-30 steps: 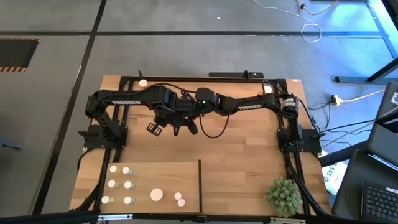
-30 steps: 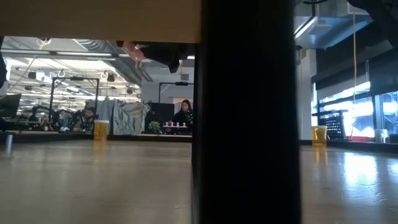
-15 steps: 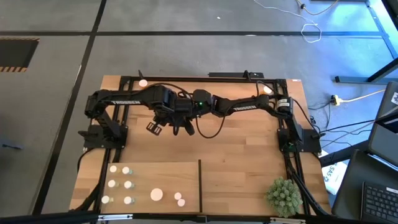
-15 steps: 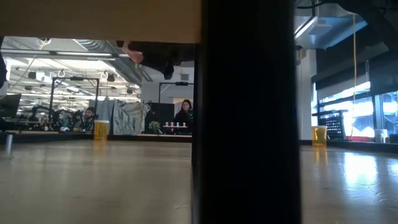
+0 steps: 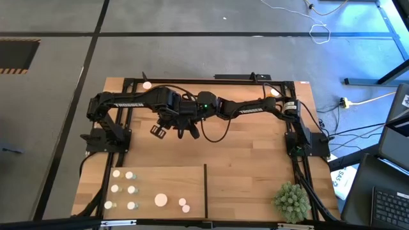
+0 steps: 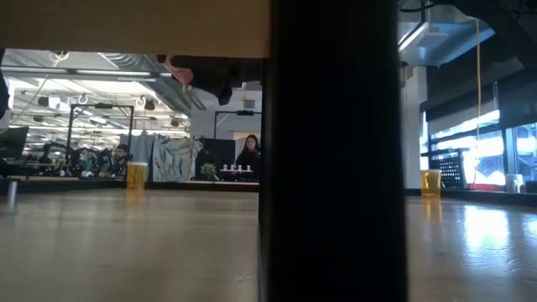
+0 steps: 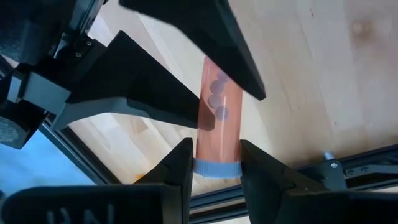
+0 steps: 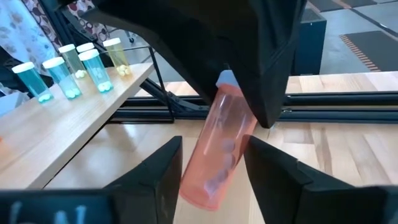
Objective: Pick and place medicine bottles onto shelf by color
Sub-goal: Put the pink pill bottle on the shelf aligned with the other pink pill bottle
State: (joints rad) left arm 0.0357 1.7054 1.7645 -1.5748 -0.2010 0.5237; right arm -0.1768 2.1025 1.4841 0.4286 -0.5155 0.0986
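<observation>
An orange see-through medicine bottle point(image 7: 217, 106) with a pale cap and a few tablets inside hangs above the middle of the table. My left gripper point(image 7: 216, 167) point(image 5: 174, 124) is shut on it from above. My right gripper point(image 8: 214, 163) point(image 5: 190, 128) comes in level from the table's right, and its open fingers stand close on either side of the bottle's body point(image 8: 217, 149). The shelf point(image 5: 160, 176), a pale board with a dark divider point(image 5: 206, 188), lies at the near left. Several white-capped bottles point(image 5: 131, 189) stand on it. My left gripper pinches the bottle's cap end point(image 7: 216, 169) between its two fingers, which point down. The bottle hangs below them, cap up and slightly tilted, clear of the table. My right gripper: one finger point(image 8: 267, 162) lies against the bottle's side, but I cannot tell whether both touch.
A spiky green plant ball point(image 5: 291, 201) sits at the near right corner. Two more orange bottles point(image 6: 136, 174) point(image 6: 430, 182) stand near the table's far edge. The black frame rails point(image 5: 121, 137) run along both sides. Bare planks lie right of the divider.
</observation>
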